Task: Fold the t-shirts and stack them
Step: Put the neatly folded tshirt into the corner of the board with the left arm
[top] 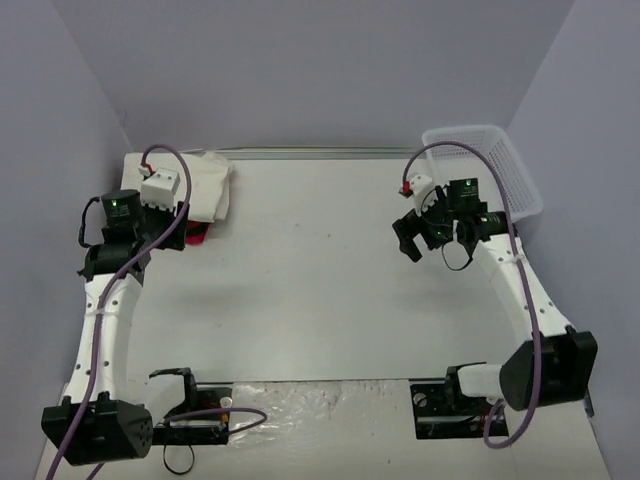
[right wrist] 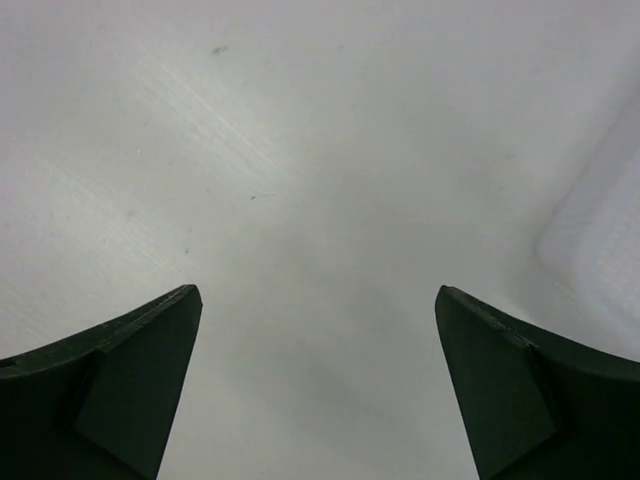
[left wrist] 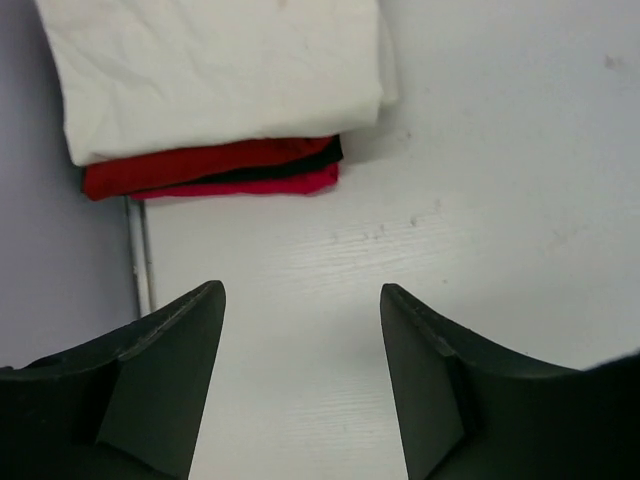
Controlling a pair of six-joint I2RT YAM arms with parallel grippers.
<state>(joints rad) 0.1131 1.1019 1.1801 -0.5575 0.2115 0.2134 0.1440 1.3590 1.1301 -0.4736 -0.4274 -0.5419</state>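
both jaws apart, empty; left jaws near stacked t-shirts

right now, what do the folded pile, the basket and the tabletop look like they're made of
White t-shirt: soft cloth, matte, faint creases and rounded folded edges. Red t-shirts under it: cloth too, matte, thin layered folds. Basket: probably white plastic, given its stiff open mesh walls. Table: hard, smooth white surface with fine streaks and scuffs; laminate or painted board, cannot tell which.
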